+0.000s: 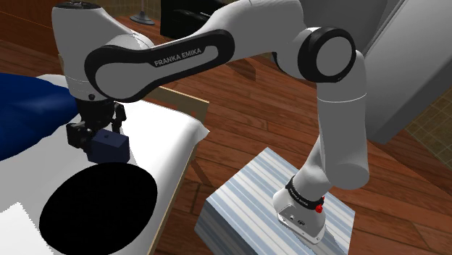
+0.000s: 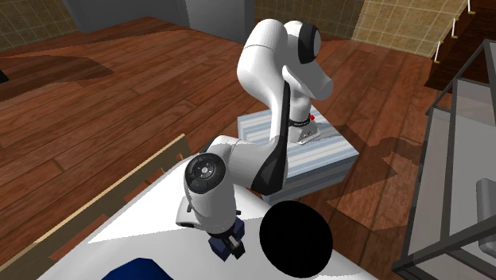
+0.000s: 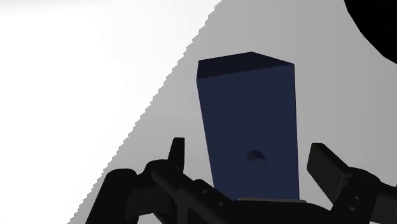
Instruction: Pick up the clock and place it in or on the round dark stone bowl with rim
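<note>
While the gripper point(image 3: 248, 153) is straddling it with jaws apart and not touching, the clock point(image 3: 248, 102), a dark blue block likely stiff, light and smooth, best gripped by its flat sides, is standing on the white surface point(image 1: 163, 134) beside the bowl point(image 1: 98, 210).

Reddish-brown plank floor point(image 1: 239, 109) is spreading across the shoulder view's centre. At lower left a white padded surface point(image 1: 163, 138) is lying under me, a wooden rail point(image 1: 192, 101) running along its upper-right edge, a blue cloth point(image 1: 29, 109) covering its left part. A grey wall point(image 1: 413, 58) is rising at upper right; a tan tiled wall point(image 2: 397, 20) is showing at the second exterior view's upper right.
</note>
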Available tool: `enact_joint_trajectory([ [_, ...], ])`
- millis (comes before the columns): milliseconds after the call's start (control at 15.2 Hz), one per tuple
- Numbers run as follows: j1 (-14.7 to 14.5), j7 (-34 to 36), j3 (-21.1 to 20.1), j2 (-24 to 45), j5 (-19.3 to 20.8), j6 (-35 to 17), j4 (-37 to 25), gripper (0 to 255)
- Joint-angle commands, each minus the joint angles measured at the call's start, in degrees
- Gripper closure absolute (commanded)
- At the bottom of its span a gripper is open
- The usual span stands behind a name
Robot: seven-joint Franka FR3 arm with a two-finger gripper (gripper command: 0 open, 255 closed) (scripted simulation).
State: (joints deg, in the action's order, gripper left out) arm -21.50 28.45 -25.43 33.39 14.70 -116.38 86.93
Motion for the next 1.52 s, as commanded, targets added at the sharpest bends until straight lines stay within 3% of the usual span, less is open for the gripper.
enact_joint_trajectory([
  [0, 0.0, 0.0, 0.0, 0.0, 0.0, 0.0, 0.0, 0],
  [66, 0.0, 0.0, 0.0, 0.0, 0.0, 0.0, 0.0, 255],
  [660, 0.0, 0.0, 0.0, 0.01, 0.0, -0.01, 0.0, 255],
  [1452, 0.06, -0.97, -0.91, -2.86, -1.5, 7.62, -5.03, 255],
])
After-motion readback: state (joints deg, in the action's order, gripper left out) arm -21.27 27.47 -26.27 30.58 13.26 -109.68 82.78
